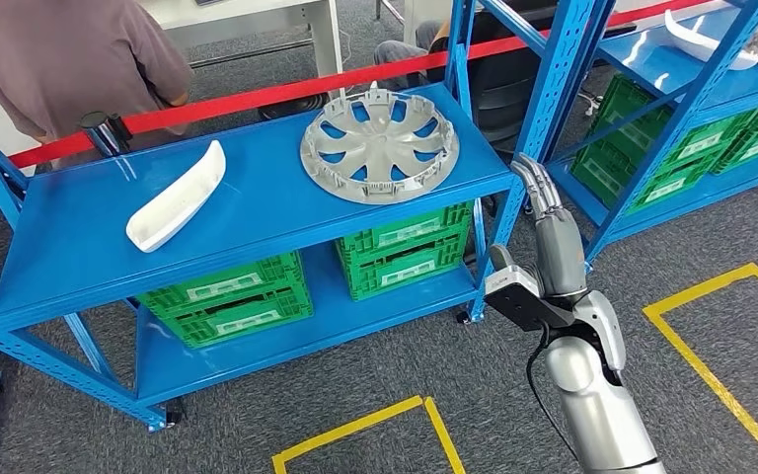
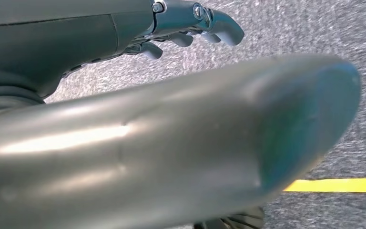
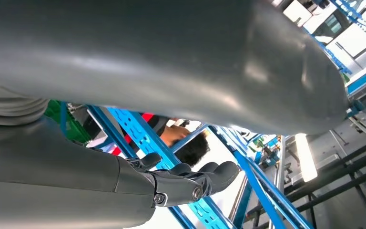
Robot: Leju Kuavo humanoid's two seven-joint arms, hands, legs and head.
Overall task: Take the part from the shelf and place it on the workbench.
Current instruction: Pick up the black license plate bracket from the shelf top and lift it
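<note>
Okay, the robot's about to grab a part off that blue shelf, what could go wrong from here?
1. The right hand is raised beside the shelf's corner post, so reaching toward the wheel cover may clip it.
2. The wheel cover is wide and flat; a grip on one edge might slip.
3. A person sits just behind the shelf, near the white curved part.

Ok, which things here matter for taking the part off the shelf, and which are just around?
For the job:
wheel cover
white curved part
blue shelf
right hand, raised beside the shelf, holding nothing

Just around:
green crates
red barrier tape
yellow floor tape
person
</note>
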